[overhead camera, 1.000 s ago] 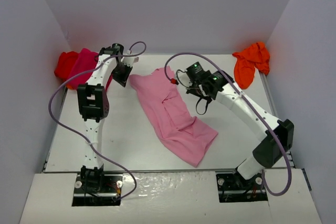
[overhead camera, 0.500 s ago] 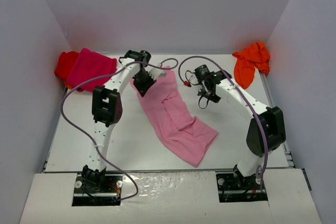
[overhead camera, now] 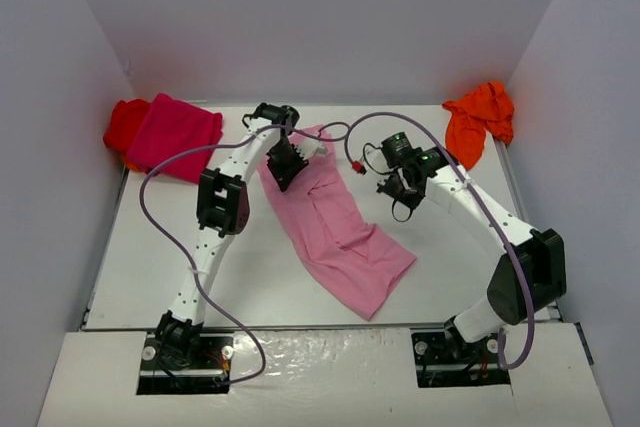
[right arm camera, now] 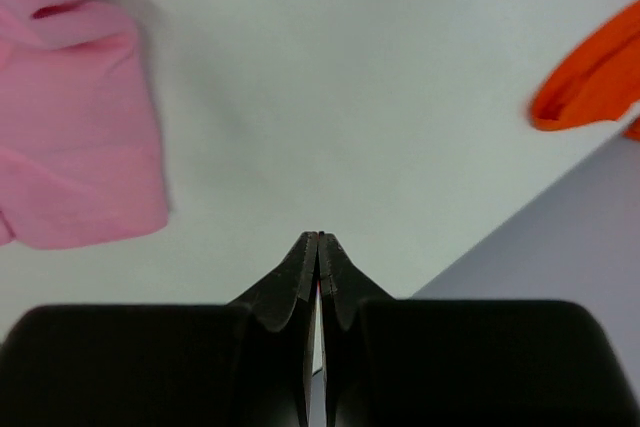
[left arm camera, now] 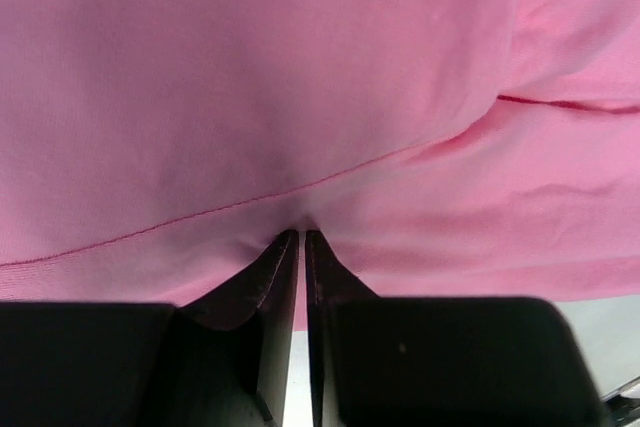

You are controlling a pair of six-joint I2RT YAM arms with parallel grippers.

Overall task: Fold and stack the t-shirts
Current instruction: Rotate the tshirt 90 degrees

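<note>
The light pink t-shirt (overhead camera: 340,227) lies spread diagonally across the middle of the table. My left gripper (overhead camera: 285,162) sits on its far end. In the left wrist view the jaws (left arm camera: 301,234) are shut, with the pink cloth (left arm camera: 300,67) puckered at their tips. My right gripper (overhead camera: 398,187) is shut and empty over bare table, right of the pink shirt (right arm camera: 70,147); its tips show in the right wrist view (right arm camera: 319,237). The magenta t-shirt (overhead camera: 180,135) lies at the back left on the red t-shirt (overhead camera: 125,125). The orange t-shirt (overhead camera: 478,122) is bunched at the back right and also shows in the right wrist view (right arm camera: 595,87).
White walls close in the table (overhead camera: 150,247) on the left, back and right. Purple cables loop from both arms over the table. The arm bases stand at the near edge.
My left arm has swung right onto the pink shirt's far end. The right gripper has shifted slightly right, away from the pink shirt.
</note>
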